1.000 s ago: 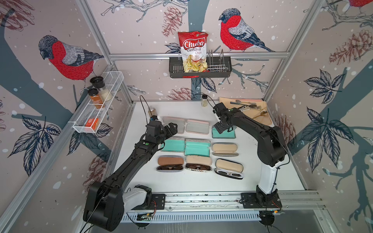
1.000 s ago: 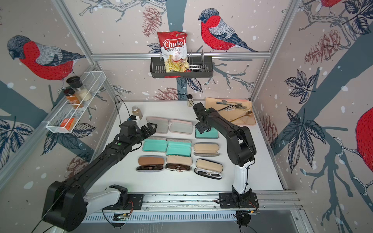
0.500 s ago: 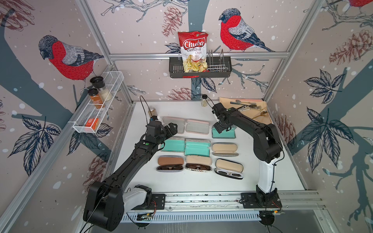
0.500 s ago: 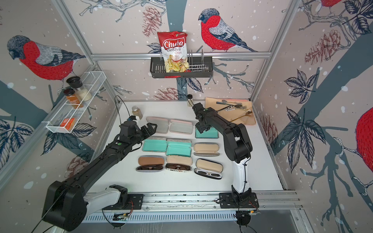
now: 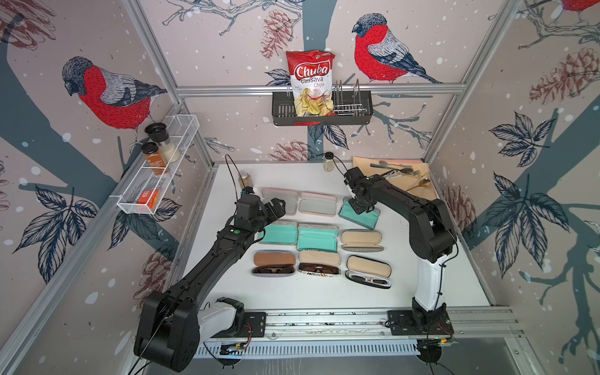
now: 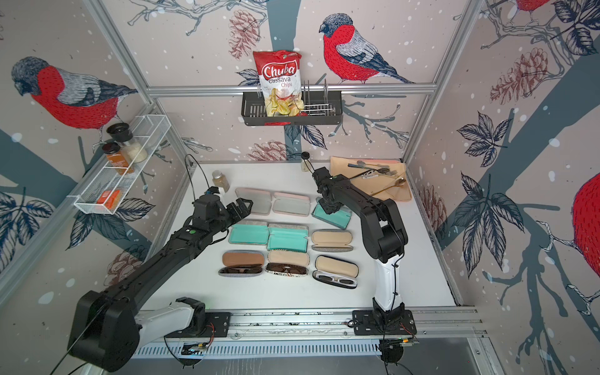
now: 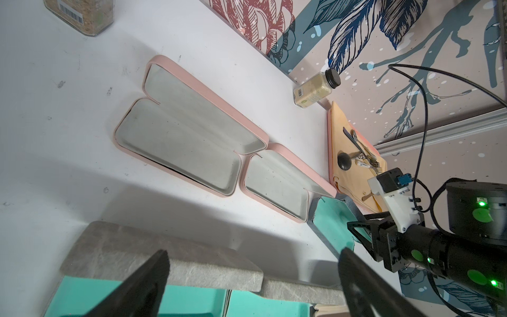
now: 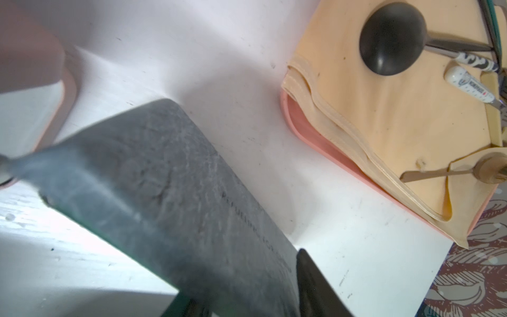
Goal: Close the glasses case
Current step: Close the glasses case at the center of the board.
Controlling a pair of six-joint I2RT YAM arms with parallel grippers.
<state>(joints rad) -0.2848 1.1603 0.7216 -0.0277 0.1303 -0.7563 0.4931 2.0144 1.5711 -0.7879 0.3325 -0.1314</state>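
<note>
The glasses case (image 5: 365, 217) is teal inside with a grey shell and lies open at the back right of the table, also in the other top view (image 6: 337, 219). My right gripper (image 5: 358, 206) (image 6: 328, 207) points down onto it. In the right wrist view the grey lid (image 8: 164, 192) stands raised between the fingers of the right gripper (image 8: 247, 282), one dark finger (image 8: 315, 285) against its edge. My left gripper (image 5: 276, 207) (image 7: 252, 255) hovers open over the grey-and-teal cases (image 7: 164, 263) at mid left, holding nothing.
Two open pink cases (image 5: 279, 201) (image 5: 318, 207) lie in the back row. Teal (image 5: 316, 238), beige (image 5: 362, 240) and brown (image 5: 274, 259) cases, some with sunglasses, fill the middle and front. A cloth-covered tray (image 5: 367, 164) with cutlery sits back right. Spice jars (image 5: 245, 178) (image 5: 328, 162) stand near the back.
My right gripper's jaws have drawn in around the case's lid. The left arm has not moved.
</note>
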